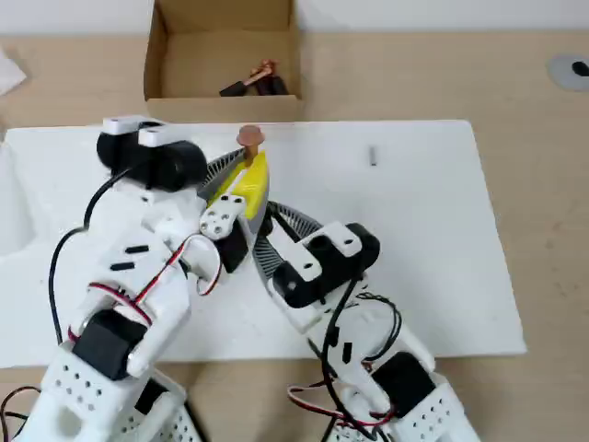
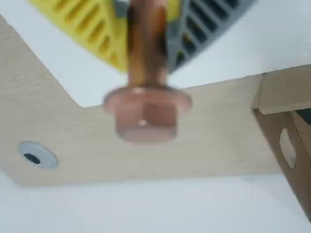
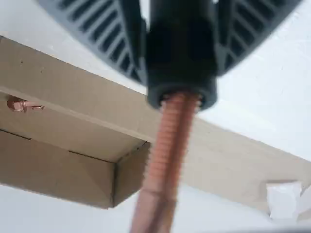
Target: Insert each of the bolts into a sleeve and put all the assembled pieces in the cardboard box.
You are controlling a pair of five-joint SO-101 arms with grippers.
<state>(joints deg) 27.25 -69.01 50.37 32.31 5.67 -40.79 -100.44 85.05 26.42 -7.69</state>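
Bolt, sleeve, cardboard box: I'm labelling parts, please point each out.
bolt [image 2: 146,116], left wrist view, on its hexagonal head.
sleeve [image 3: 181,58], right wrist view, on its black body.
cardboard box [image 1: 198,64], high view, on its bare floor.

White mat [image 1: 433,258] on wooden table [image 1: 543,230]; grey grommet [image 1: 569,71]

I count one bolt [image 1: 249,138], one black sleeve [image 3: 181,58], one cardboard box [image 1: 156,55], perhaps two assembled pieces [image 1: 259,81] inside it, and one small grey piece [image 1: 373,155] on the white board [image 1: 442,239].
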